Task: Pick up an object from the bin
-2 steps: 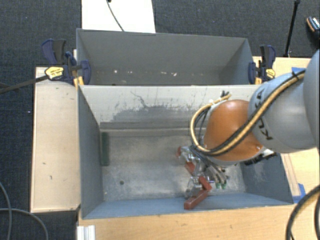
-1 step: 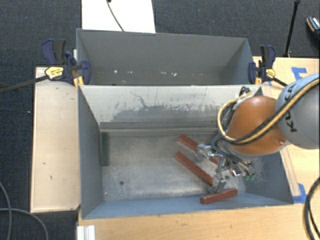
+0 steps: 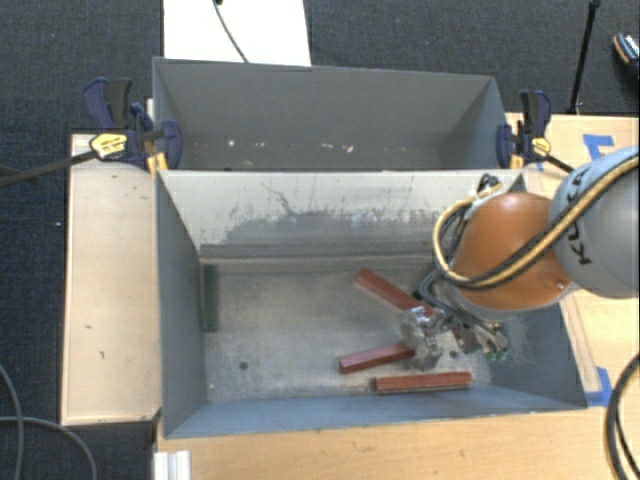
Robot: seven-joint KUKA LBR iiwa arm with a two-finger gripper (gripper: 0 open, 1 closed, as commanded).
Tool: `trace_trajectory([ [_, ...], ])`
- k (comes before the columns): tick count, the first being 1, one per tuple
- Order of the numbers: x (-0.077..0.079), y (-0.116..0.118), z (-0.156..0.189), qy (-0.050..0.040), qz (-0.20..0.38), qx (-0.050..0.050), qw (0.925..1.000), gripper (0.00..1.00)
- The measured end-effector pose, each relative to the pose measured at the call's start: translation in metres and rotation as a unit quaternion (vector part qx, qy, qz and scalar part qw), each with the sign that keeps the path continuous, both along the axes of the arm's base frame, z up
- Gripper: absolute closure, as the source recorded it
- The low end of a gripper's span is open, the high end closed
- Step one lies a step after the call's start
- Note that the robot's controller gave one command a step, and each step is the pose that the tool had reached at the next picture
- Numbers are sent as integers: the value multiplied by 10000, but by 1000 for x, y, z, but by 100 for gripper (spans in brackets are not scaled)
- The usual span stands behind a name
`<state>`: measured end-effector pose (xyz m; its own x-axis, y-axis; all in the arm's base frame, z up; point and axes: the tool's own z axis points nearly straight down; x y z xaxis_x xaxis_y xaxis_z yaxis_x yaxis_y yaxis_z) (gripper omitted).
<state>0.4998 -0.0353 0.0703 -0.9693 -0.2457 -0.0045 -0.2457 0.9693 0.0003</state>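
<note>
I judge this the grasp step: gripper (image 3: 428, 340) low at the middle reddish-brown bar (image 3: 370, 359). I cannot tell whether the jaws are apart. Next: clamp, lift.

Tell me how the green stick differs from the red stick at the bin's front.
The green stick is dark green; the red stick is reddish brown. The green stick lies alone at the left, pointing front to back; the red stick lies crosswise near the gripper. Both are thin, straight bars.
</note>
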Motion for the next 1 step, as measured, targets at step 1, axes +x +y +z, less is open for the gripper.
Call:
trace_trajectory([
  [1, -6, -1, 151, -33, -95, -10, 9999, 100],
])
